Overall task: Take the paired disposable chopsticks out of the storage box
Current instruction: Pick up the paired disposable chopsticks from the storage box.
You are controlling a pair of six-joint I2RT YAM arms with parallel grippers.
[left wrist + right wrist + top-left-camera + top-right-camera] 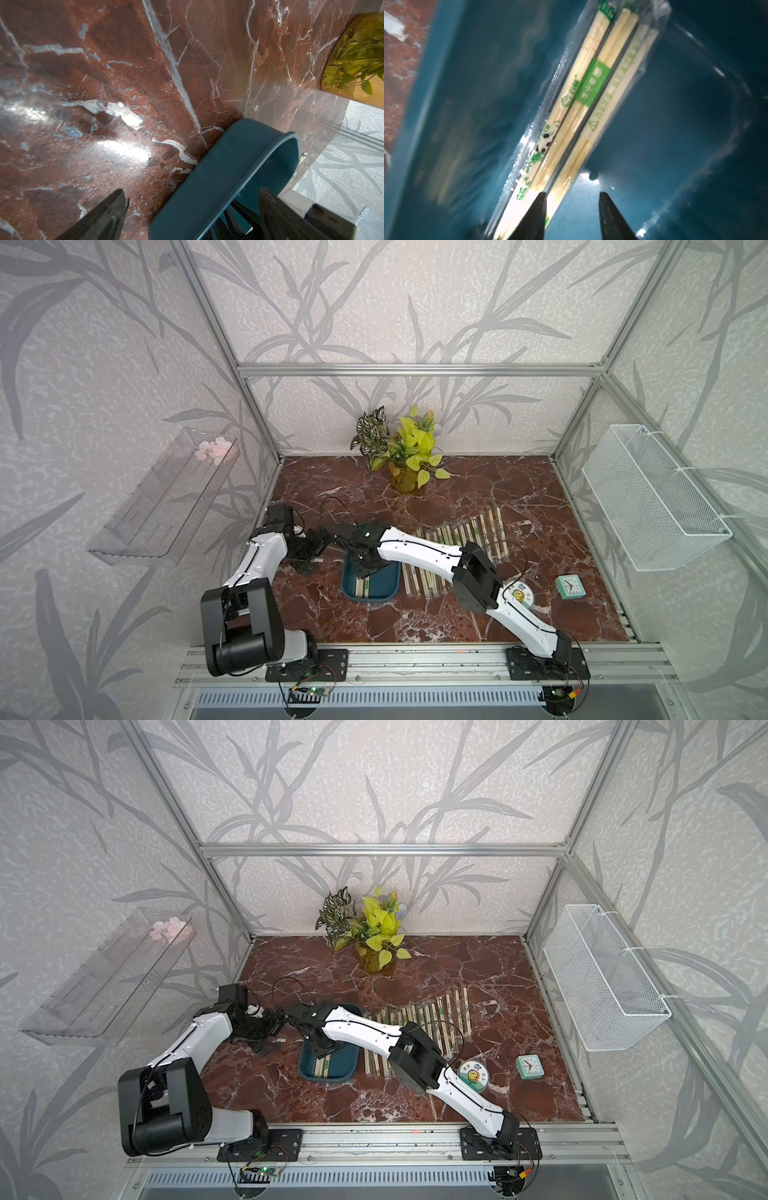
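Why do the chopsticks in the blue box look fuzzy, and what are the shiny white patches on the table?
Right wrist view: camera sits very close, so the chopsticks and storage box smear, with glints on the plastic. Left wrist view: glare on the polished table.

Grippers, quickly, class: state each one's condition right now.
Left gripper: open, empty, hovering beside the storage box.
Right gripper: open inside the box, over the paired disposable chopsticks, gripping nothing.

Right claw (571, 194) reaches forward and down, jaws partly apart; left claw (192, 190) hovers low, jaws spread wide.
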